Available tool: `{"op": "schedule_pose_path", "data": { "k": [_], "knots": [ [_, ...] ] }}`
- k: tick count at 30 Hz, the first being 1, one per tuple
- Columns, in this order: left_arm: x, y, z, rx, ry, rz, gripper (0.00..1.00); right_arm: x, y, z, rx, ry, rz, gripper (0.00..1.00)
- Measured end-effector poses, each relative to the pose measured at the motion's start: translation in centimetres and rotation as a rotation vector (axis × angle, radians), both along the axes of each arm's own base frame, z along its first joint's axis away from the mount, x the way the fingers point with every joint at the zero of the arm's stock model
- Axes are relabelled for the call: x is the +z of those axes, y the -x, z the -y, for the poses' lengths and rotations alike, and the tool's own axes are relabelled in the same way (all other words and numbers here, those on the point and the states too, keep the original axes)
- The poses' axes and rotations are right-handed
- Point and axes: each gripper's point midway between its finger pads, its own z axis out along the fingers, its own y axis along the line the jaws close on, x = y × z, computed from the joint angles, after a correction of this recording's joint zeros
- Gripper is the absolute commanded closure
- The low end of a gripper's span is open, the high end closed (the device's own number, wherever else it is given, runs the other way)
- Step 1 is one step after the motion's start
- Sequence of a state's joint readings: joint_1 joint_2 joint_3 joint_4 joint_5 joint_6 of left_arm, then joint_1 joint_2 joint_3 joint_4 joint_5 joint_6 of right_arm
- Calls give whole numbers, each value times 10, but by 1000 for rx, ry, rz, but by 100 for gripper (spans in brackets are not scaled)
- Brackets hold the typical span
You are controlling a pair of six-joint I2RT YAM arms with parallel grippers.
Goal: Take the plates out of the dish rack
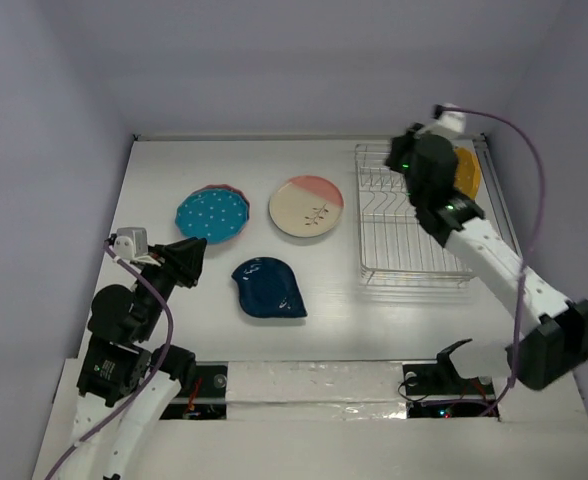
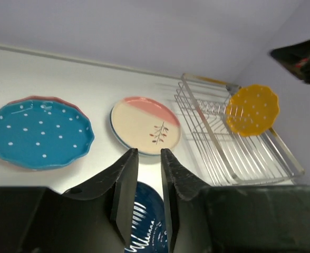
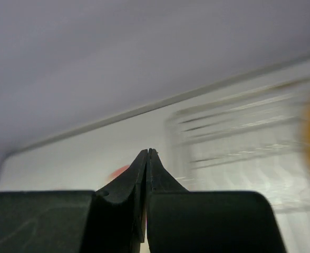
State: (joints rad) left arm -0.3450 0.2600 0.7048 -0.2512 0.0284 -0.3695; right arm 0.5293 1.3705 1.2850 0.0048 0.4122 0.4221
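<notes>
The wire dish rack (image 1: 414, 250) stands at the right of the table. One yellow-orange dotted plate (image 1: 467, 172) leans at its far right corner, clear in the left wrist view (image 2: 251, 109). Out on the table lie a light blue dotted plate (image 1: 212, 215) stacked on a pink one (image 1: 236, 189), a cream-and-pink sprig plate (image 1: 306, 206) and a dark blue leaf plate (image 1: 269, 287). My right gripper (image 1: 402, 152) hovers over the rack's far left part, shut and empty (image 3: 147, 152). Left of the dark blue plate, my left gripper (image 1: 196, 255) holds nothing, jaws a narrow gap apart (image 2: 149, 152).
Grey walls close the table at the back and both sides. The rack (image 2: 239, 158) sits against the right wall, and its wires are blurred in the right wrist view (image 3: 239, 132). The right arm's purple cable (image 1: 534, 190) arcs above the rack's right side.
</notes>
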Motion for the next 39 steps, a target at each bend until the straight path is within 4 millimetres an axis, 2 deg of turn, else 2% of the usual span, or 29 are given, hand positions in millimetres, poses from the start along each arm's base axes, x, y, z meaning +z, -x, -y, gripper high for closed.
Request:
{"op": "schedule_pose_path", "data": {
  "k": [1,2,4,6,8,9,12,15,19,22,30,35,38,39],
  "knots": [
    [-3,-1,2,-6,-5,-10,84,-2,1,48,-122,-1,-3,96],
    [-6,-1,3,-15,-8,-14,86,-7,4,85,-214,2,-14,91],
    [-6,1,6,-30,-11,-11,88,-27,20,137,-341,17,-55,62],
    [-4,4,8,-45,-7,1,88,-51,41,176,-440,42,-114,34],
    [-1,8,10,-64,-3,12,85,-65,53,206,-511,69,-171,26],
    [-1,9,12,-74,-3,15,78,-68,54,217,-539,72,-184,23],
    [-1,12,17,-106,-8,16,65,-82,50,249,-616,90,-254,21],
    [-1,14,21,-126,-10,16,57,-102,39,270,-641,109,-349,22],
    [-3,17,25,-154,-12,19,53,-115,16,284,-643,157,-444,35],
    [-2,20,28,-177,-11,26,53,-122,-1,289,-617,175,-478,36],
    [1,23,31,-196,-8,44,53,-151,-22,295,-567,247,-572,37],
    [2,23,31,-197,-8,47,53,-173,-29,301,-554,316,-634,51],
    [3,24,31,-200,-8,50,53,-177,-32,305,-555,354,-652,62],
    [3,24,31,-200,-9,50,53,-176,-33,307,-554,368,-655,69]
  ]
}}
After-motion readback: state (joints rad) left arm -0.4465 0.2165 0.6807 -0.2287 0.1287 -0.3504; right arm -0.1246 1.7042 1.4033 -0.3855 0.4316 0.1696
